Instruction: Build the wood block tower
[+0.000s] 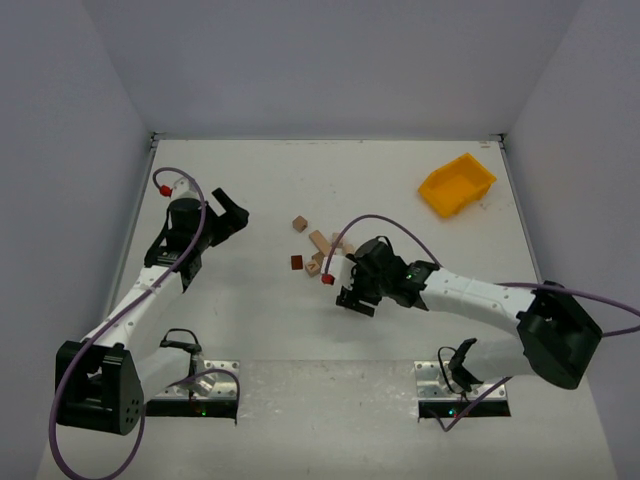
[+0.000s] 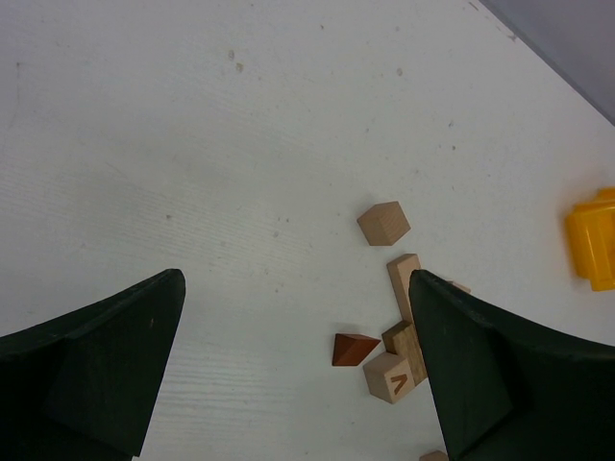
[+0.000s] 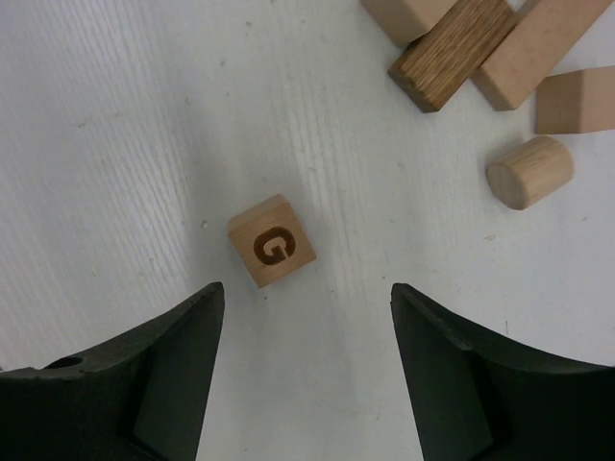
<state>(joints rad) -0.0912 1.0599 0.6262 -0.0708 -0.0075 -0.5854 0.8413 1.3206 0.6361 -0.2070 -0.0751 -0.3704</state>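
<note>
Right claw (image 3: 306, 298) agape — pale G-lettered cube (image 3: 272, 242)

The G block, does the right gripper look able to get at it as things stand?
Probably yes. The G block lies alone on the table, just ahead of the right gripper, whose jaws stand open and empty. The other wooden blocks sit apart, off to one side.

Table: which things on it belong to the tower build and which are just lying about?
For the job: pale wooden cube lettered G; cluster of pale tan wooden blocks; dark reddish-brown wooden block; pale wooden cylinder.
Lying about: yellow plastic bin.
</note>
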